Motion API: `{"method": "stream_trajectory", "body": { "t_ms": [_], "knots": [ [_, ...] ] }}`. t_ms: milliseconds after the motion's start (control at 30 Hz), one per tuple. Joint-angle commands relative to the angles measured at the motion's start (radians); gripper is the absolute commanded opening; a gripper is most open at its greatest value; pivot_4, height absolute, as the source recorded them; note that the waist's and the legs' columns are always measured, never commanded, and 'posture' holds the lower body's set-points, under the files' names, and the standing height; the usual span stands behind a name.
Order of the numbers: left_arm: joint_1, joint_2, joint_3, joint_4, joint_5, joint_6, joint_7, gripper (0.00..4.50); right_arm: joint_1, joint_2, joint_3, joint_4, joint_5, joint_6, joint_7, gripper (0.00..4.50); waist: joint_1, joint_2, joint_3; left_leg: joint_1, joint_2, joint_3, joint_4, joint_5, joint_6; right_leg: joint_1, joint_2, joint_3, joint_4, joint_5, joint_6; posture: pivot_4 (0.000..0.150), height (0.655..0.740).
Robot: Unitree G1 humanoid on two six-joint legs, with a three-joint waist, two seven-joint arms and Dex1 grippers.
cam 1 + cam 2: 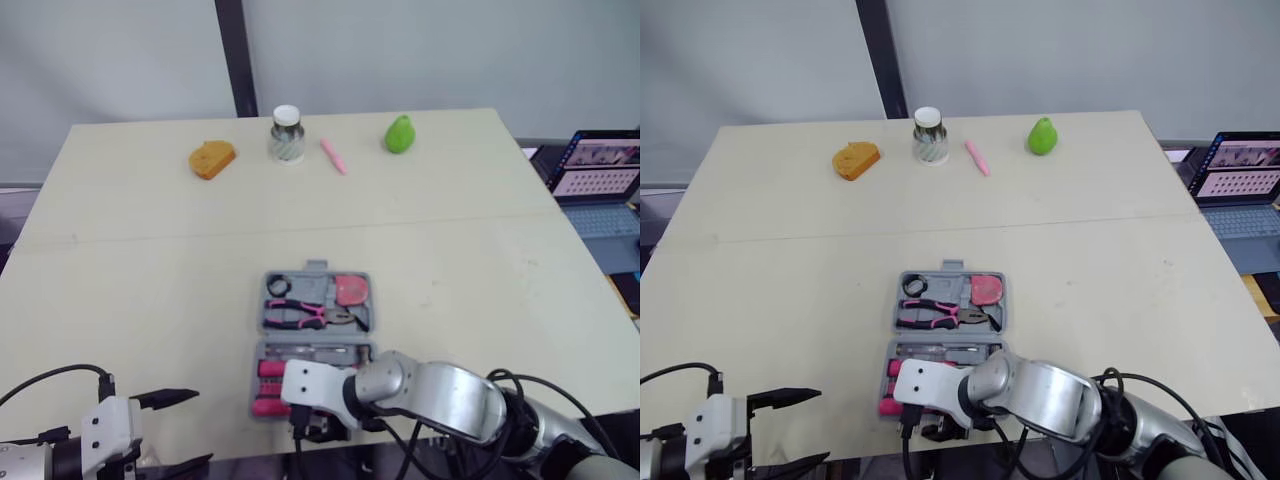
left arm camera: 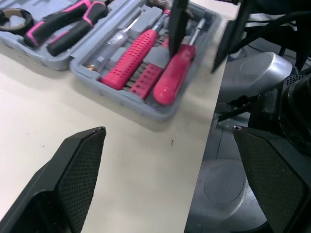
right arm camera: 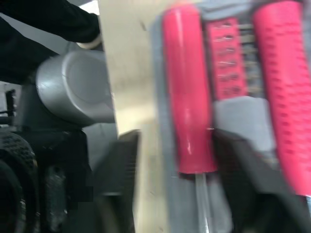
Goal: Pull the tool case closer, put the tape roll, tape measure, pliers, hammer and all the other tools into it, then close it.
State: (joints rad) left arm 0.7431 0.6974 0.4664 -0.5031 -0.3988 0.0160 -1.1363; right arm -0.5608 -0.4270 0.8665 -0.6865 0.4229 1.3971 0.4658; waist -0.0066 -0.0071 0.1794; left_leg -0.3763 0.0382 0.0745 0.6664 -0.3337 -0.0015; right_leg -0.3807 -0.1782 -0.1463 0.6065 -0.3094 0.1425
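Observation:
The grey tool case (image 1: pixel 264 322) lies open near the table's front edge. Its far half holds pink-handled pliers (image 1: pixel 295 313), a red tape measure (image 1: pixel 350 290) and a black tape roll (image 1: pixel 277 286). Its near half holds red-handled screwdrivers (image 2: pixel 133 60). My right gripper (image 1: pixel 318 427) is at the case's near edge, open. One finger (image 2: pixel 177 19) is over a red handle (image 3: pixel 187 97) inside the case and the other finger (image 2: pixel 233 34) is outside the case wall. My left gripper (image 1: pixel 175 432) hangs open and empty off the front left of the case.
Along the table's far side stand an orange object (image 1: pixel 212 158), a white-lidded jar (image 1: pixel 286 134), a pink pen (image 1: pixel 333 156) and a green pear (image 1: pixel 400 133). A laptop (image 1: pixel 600 180) sits beyond the table's right edge. The case sits close to the table's front edge (image 2: pixel 204 145).

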Motion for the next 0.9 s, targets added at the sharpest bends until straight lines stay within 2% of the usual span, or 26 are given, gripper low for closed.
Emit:
{"method": "stream_trajectory", "body": {
  "t_ms": [33,333,433,667,900],
  "knots": [
    [0.0,0.005,0.003,-0.004,0.0,-0.015,0.002,4.5,0.005,0.003,-0.083,-0.067,0.03,0.001,0.007,4.43,0.0,0.0,0.0,0.0,0.0,0.0,0.0,0.0,0.0,0.0,0.0,0.0,0.0,0.0,0.0,0.15,0.74],
    [-0.002,-0.001,-0.01,-0.003,0.002,-0.02,0.009,4.5,0.047,-0.021,-0.149,-0.096,0.062,-0.038,0.012,4.43,0.0,0.0,0.0,0.0,0.001,0.001,0.0,0.0,-0.001,-0.001,0.0,0.0,0.0,0.0,0.0,0.15,0.74],
    [-0.01,0.002,-0.016,0.0,0.0,-0.02,0.011,4.5,0.068,-0.031,-0.126,-0.061,-0.001,-0.152,-0.015,3.54,0.001,0.0,0.0,0.0,0.001,0.001,0.0,0.0,-0.001,-0.001,0.001,0.0,0.0,0.0,0.0,0.15,0.74],
    [-0.031,0.005,-0.027,0.006,0.001,-0.017,0.012,4.5,0.168,-0.043,-0.098,0.025,-0.118,-0.434,0.012,0.07,0.001,-0.001,0.0,0.0,0.001,0.011,0.0,-0.001,-0.001,-0.002,0.001,0.0,0.0,0.0,0.0,0.15,0.74],
    [-0.044,0.006,-0.037,0.012,0.006,-0.017,0.017,4.5,0.227,-0.076,-0.053,0.073,-0.186,-0.535,0.052,0.02,0.0,-0.001,-0.001,0.0,0.004,0.013,0.0,-0.001,-0.001,-0.002,0.002,0.0,0.0,0.0,0.0,0.15,0.74]
  ]
}}
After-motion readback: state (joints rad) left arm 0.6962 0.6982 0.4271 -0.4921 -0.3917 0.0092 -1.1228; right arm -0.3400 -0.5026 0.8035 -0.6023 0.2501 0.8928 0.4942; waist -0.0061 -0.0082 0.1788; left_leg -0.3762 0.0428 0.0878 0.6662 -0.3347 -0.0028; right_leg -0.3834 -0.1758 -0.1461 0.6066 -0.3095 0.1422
